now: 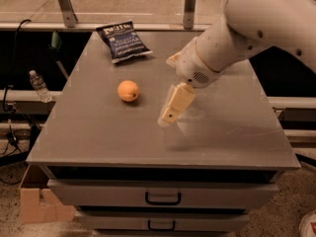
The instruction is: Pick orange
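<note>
The orange (pixel 128 91) is a small round fruit lying on the grey table top (pixel 98 137), left of the middle. My gripper (pixel 168 117) hangs from the white arm (pixel 247 28) and points down over the table's middle. It is to the right of the orange and a little nearer the front, apart from it. It holds nothing that I can see.
A dark blue chip bag (pixel 123 41) lies at the back left of the table. Drawers with black handles (pixel 163 199) are under the table top. A water bottle (pixel 38 85) and a cardboard box (pixel 39 204) stand to the left, below table level.
</note>
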Robot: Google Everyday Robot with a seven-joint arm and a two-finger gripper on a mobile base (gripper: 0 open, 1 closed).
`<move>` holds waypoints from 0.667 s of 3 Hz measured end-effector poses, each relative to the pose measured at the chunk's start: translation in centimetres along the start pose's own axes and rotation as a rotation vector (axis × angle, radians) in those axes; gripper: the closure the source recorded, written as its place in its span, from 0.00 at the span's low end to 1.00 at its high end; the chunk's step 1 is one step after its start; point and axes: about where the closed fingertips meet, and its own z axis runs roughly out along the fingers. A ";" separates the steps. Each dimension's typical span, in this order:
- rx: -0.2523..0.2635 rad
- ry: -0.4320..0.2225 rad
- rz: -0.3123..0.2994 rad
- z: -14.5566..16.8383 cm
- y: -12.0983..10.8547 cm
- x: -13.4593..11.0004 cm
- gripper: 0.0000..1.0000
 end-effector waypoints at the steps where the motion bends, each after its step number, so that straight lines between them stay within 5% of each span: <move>1: -0.004 -0.092 0.028 2.8 -1.2 -2.2 0.00; 2: -0.033 -0.188 0.050 5.4 -2.1 -4.6 0.00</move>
